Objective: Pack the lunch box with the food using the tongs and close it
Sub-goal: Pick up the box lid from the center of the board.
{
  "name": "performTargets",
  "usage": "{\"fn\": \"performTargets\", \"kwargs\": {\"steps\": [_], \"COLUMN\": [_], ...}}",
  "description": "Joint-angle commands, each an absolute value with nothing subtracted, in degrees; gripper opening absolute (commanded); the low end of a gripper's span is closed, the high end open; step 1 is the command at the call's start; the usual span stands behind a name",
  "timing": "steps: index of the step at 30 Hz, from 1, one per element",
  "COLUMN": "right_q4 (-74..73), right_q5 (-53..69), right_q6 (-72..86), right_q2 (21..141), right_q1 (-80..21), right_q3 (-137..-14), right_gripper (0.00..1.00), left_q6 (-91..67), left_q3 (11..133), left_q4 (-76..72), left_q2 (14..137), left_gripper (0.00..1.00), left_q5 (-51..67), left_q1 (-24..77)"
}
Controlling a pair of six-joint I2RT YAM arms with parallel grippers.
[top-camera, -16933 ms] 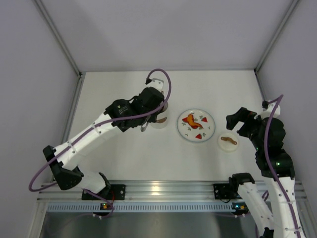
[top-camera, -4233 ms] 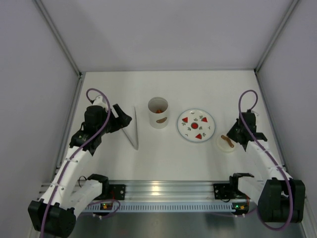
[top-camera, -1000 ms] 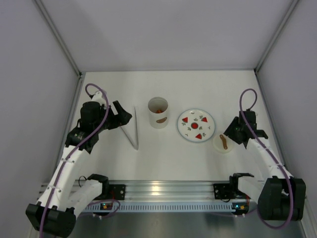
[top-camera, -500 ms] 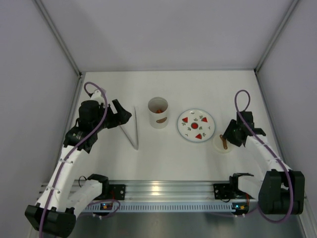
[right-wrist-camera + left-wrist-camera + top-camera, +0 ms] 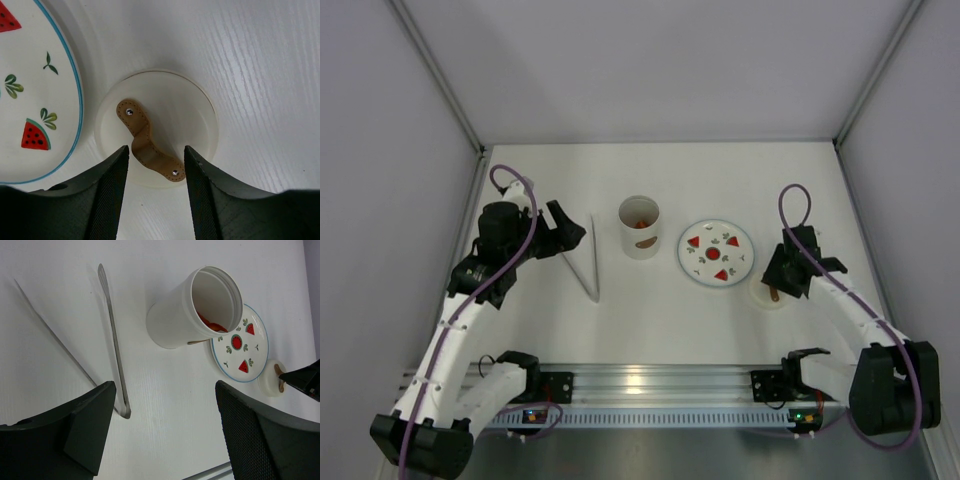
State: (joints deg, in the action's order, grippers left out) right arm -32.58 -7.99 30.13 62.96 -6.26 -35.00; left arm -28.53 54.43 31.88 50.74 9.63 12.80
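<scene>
White lid (image 5: 175, 110) sits under right gripper (image 5: 156, 154), jaws apart either side of its brown handle (image 5: 147, 145). Left gripper (image 5: 164, 405) wide open, empty; tongs (image 5: 112, 335) and lunch box (image 5: 175, 325), food (image 5: 212, 326) inside, just ahead of it.

A white tabletop (image 5: 660, 320) with a faint grain fills the middle of the frame. Plain pale grey walls close it in: a back wall (image 5: 660, 60) at the top, a left wall (image 5: 380, 150) and a right wall (image 5: 920, 110). An aluminium rail (image 5: 660, 380) runs along the bottom edge. The light is soft and even.
</scene>
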Motion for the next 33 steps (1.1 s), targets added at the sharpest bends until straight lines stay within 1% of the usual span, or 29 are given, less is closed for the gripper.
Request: {"fn": "performTargets", "kwargs": {"steps": [1,9,15,16,17,21,22,23,25,27,28,33], "right_q4": [-33.8,-32.2,-31.6,-31.6,-31.6,-32.8,-33.4,-33.7,-34.7,-36.8,-37.6,-42.0], "right_q5": [-12.7,-11.1,-11.2,-11.3,-11.5,-12.5,-12.5,-12.8,-13.3,-14.3,-14.8,-15.3], "right_q6": [31.6,30.0,30.2,30.3,30.5,30.6,30.6,30.7,30.8,30.8,30.7,30.4], "right_q2": [62.4,66.4,66.4,66.2,65.6,64.4,64.0,62.9,61.7,60.1,59.6,55.6], "right_q1": [-6.9,-7.0,-6.9,-6.9,-6.9,-6.9,-6.9,-6.9,-6.9,-7.0,-6.9,-6.9], "right_q3": [-36.8,-37.6,-37.4,-37.4,-37.3,-37.9,-38.0,-38.5,-39.1,-40.7,-41.2,-45.7], "right_gripper": [0.48,0.43,0.35,0.29,0.26,0.17,0.12,0.12,0.05,0.04,0.01,0.00], "left_q6": [-27.6,-27.6,-27.6,-27.6,-27.6,-27.5,-27.5,-27.5,-27.4,-27.3,-27.3,-27.4], "left_q3": [57.0,57.0,57.0,57.0,57.0,57.0,57.1,57.1,57.2,57.3,57.4,57.5], "left_q4": [32.6,32.5,32.5,32.6,32.6,32.7,32.9,33.0,33.0,33.0,33.0,33.0], "left_q2": [49.5,49.5,49.7,49.7,49.7,49.6,49.6,49.6,49.6,49.7,49.7,49.8], "left_gripper": [0.86,0.86,0.86,0.86,0.86,0.86,0.86,0.86,0.86,0.86,0.86,0.86], "left_q5": [10.3,10.3,10.4,10.3,10.3,10.2,10.2,10.2,10.2,10.3,10.2,10.5], "left_q1": [12.9,12.9,12.9,12.9,12.9,12.9,12.9,12.9,12.9,12.9,12.9,12.9]}}
